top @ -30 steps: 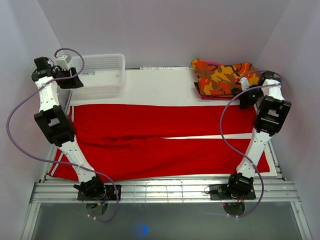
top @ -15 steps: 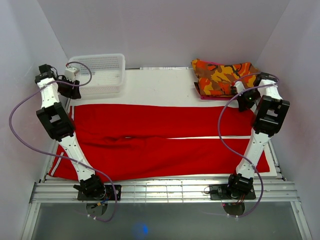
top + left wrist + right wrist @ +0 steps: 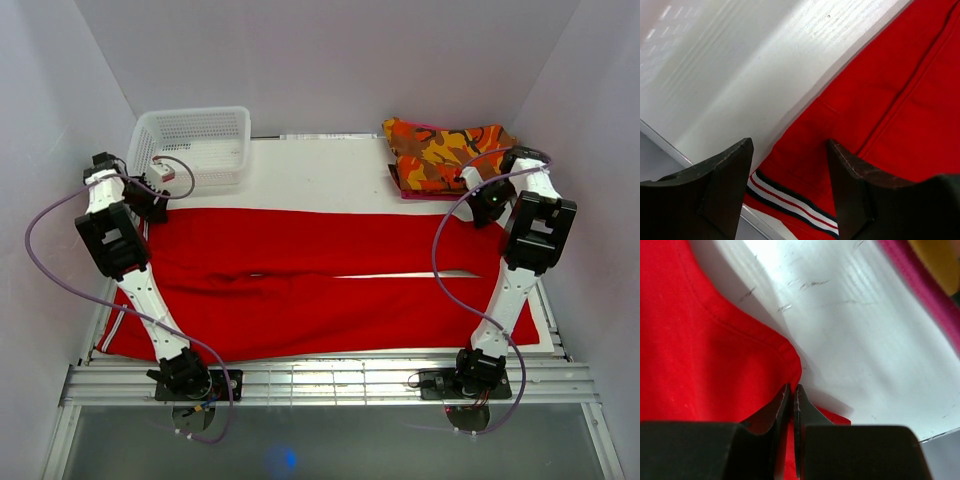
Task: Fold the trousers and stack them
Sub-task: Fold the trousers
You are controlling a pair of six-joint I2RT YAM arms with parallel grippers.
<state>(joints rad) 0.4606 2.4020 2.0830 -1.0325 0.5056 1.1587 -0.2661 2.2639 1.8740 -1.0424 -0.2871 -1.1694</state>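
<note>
From overhead, the plain bright red cloth trousers lie spread flat across the white bench, with an arm at each far corner. Only the left wrist view shows the navy-and-white striped band at the hem. The left gripper hangs over it, spread wide and holding nothing. The right wrist view shows the right gripper clenched on the trousers' corner edge.

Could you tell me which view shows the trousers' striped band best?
The left wrist view: the striped band lies close up, its dark, white and red lines distinct. The top external view shows only thin pale lines at the trousers' left edge; the right wrist view shows none.
</note>
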